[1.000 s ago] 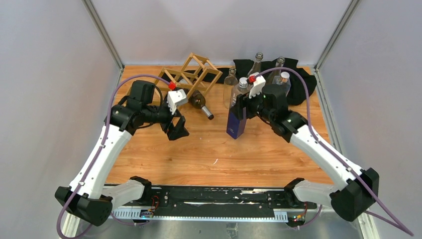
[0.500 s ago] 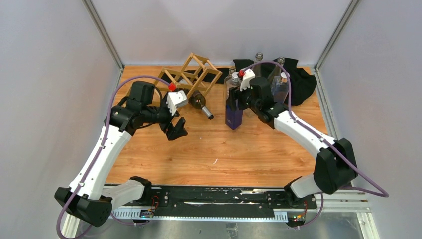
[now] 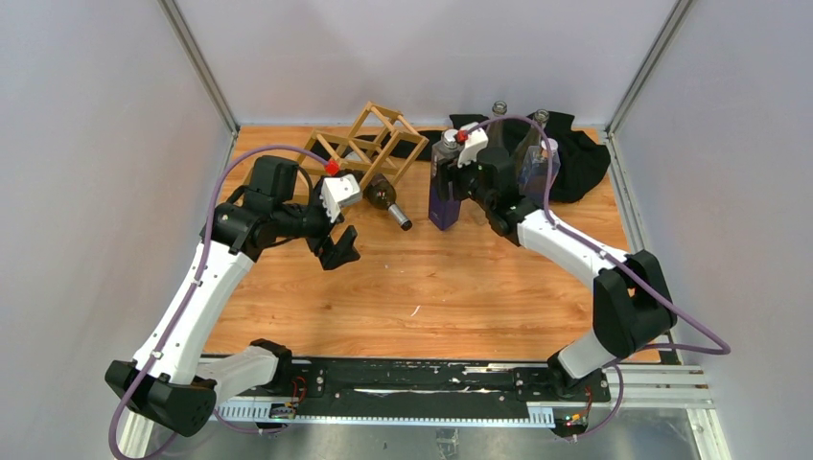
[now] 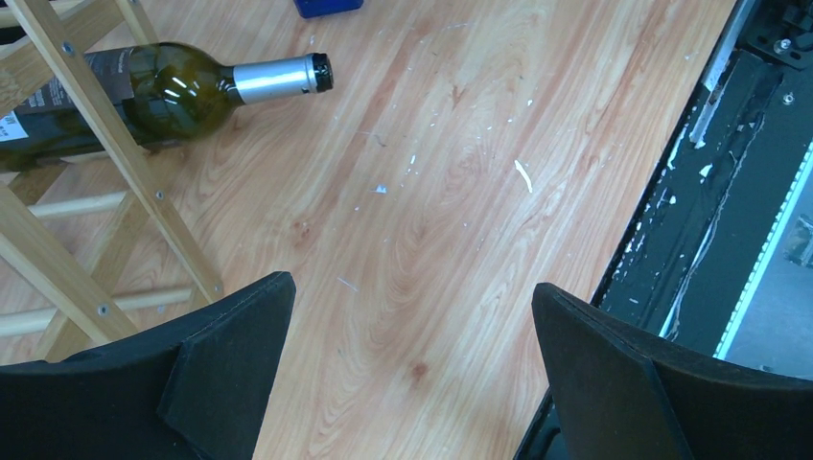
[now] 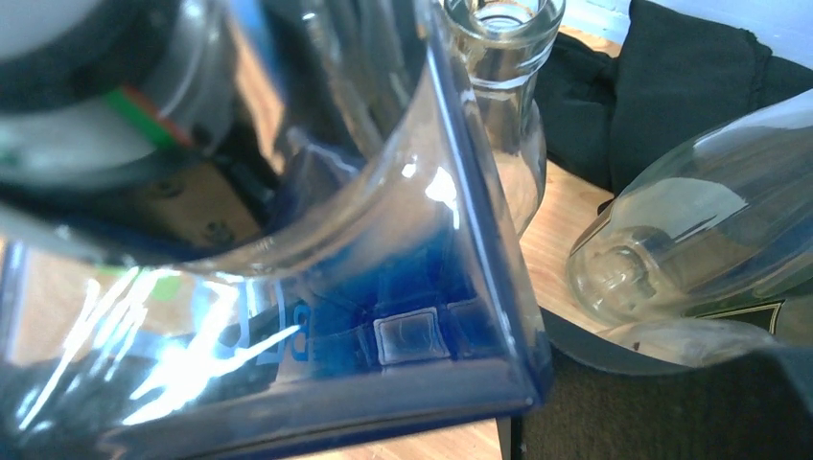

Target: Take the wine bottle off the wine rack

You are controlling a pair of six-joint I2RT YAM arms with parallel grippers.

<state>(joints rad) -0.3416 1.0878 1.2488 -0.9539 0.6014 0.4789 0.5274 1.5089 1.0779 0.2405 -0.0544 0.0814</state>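
**A:** What has moved since a second ago?

**B:** Only the right arm. The right gripper (image 3: 458, 187) has carried the blue bottle (image 3: 442, 201) up and slightly left in the top view, toward the clear bottles (image 3: 539, 165) at the back. The left arm sits where it was.

**A:** And the wine bottle?

**B:** The wine bottle (image 3: 385, 198) lies on its side in a low cell of the wine rack (image 3: 369, 142), just left of centre in the upper part of the top view. Its dark green body is among the wooden sticks. Its grey-foiled neck pokes out toward the lower right over the table (image 3: 422, 287). In the left wrist view it sits in the upper left corner, neck pointing right.

**A:** The grippers?

**B:** The left gripper (image 3: 337, 247) hangs just below and left of the bottle's neck, near it but apart. Its fingers are spread wide with nothing between them. The right gripper is clamped on the blue bottle, holding it upright. I cannot tell whether the bottle's base touches the table.

**A:** Around that?

**B:** In the right wrist view blue glass fills the left side. Beside it are an upright clear neck and another clear bottle, by the black cloth (image 5: 671, 86).
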